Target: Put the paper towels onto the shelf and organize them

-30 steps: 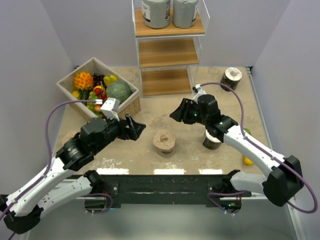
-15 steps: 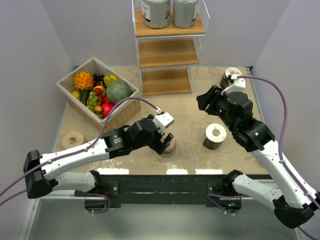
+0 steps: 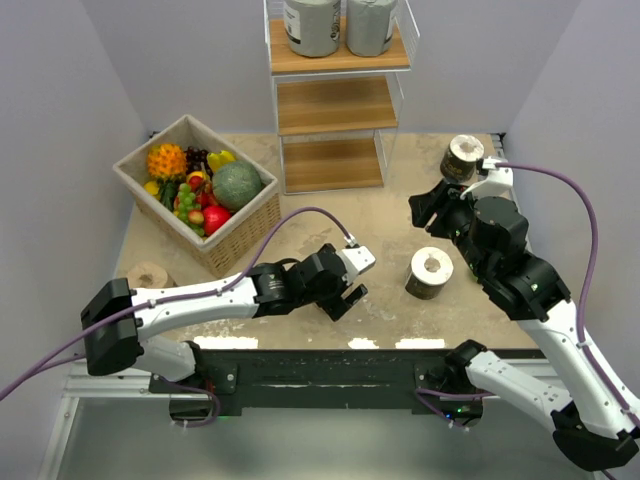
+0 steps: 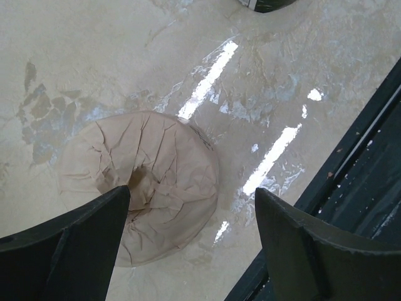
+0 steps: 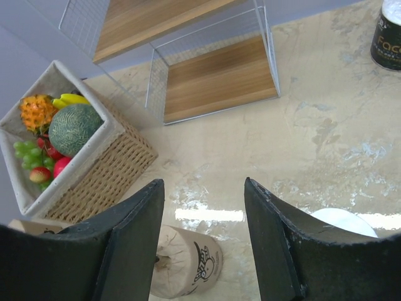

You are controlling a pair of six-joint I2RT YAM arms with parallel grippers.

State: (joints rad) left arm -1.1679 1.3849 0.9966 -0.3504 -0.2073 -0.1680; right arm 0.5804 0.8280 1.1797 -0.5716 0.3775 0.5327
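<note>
Standing upright, core upward, a tan roll [image 4: 150, 182] sits on the table [image 4: 94, 56] under the wide-open, empty left fingers [image 4: 69, 251]; the right fingers [image 5: 276, 244], partly open, hold nothing. A dark roll [image 5: 387, 37] reads "Fac"; two grey rolls [image 3: 311, 25] stand on the top board of the shelf [image 3: 335, 105].

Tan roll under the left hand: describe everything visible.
The tan paper towel roll stands upright on the beige table: a squat cylinder in crinkled paper wrap tucked into its hollow core, black print on its side. The open left hand hangs over it, one finger above its top, the other beside it; contact cannot be told.
</note>
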